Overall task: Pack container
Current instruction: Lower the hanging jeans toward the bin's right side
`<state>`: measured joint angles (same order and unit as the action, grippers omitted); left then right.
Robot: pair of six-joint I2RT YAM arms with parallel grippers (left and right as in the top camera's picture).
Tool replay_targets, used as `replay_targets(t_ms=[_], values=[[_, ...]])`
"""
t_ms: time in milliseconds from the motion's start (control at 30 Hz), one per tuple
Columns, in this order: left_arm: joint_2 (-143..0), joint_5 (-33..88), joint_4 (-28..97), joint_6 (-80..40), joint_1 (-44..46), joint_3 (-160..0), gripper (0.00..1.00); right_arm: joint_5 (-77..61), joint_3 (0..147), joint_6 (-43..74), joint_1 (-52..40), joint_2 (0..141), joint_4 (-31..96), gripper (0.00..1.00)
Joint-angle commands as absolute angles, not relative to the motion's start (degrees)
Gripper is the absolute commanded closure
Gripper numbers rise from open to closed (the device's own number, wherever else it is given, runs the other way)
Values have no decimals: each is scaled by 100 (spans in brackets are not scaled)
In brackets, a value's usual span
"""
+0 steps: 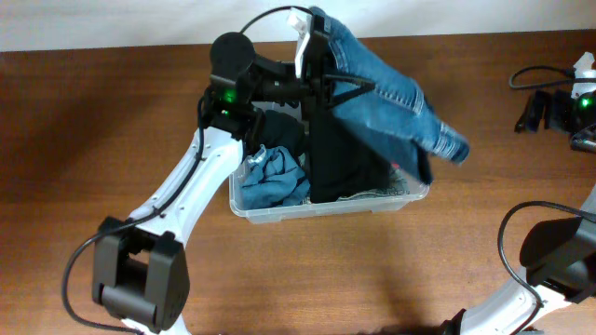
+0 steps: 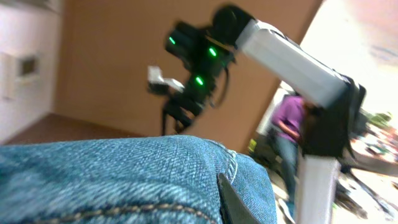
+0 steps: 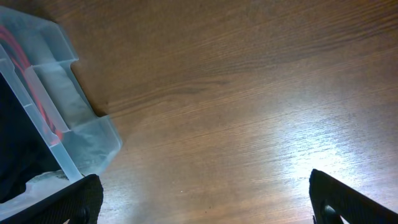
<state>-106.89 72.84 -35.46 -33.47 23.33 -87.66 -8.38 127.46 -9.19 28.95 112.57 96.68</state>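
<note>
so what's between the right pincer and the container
Just bare wooden table, seen in the right wrist view between the open right pincer and the container corner. Overhead, the jeans held above overhang that side.

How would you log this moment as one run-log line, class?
left gripper: shut on jeans above container | right gripper: open over table | container: black garment, blue cloth inside
</note>
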Motion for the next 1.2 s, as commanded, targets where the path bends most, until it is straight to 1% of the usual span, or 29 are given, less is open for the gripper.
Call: replay_targets(t_ms=[0, 100, 233, 367, 467, 667, 833, 933, 1167], values=[[-10753, 7937, -3732, -3111, 2287, -9107, 99, -812, 12757, -919, 2891, 11212, 9666, 2], [-10864, 7950, -3732, -3052, 2287, -9109, 99, -812, 12757, -919, 2891, 11212, 9666, 2], [-10897, 7314, -3752, -3030, 2300, -9109, 99, -812, 12757, -919, 2891, 11212, 9666, 2], [-10897, 7155, -3793, -2985, 2300, -9126, 99, -812, 12757, -919, 2891, 11212, 9666, 2], [-10897, 7146, -3787, -2738, 2324, -9124, 100, -812, 12757, -919, 2891, 11212, 9666, 2], [-10908, 6604, -3732, -2268, 2458, -9124, 100, -812, 12757, -919, 2891, 11212, 9666, 2], [-10908, 6263, -4040, -2202, 2515, -9124, 100, -812, 12757, -919, 2891, 11212, 9666, 2], [-10908, 6095, -4115, -1837, 2563, -9124, 100, -812, 12757, -919, 2891, 11212, 9666, 2], [-11205, 6080, -4077, -1566, 2630, -9124, 100, -812, 12757, -919, 2891, 11212, 9666, 2]])
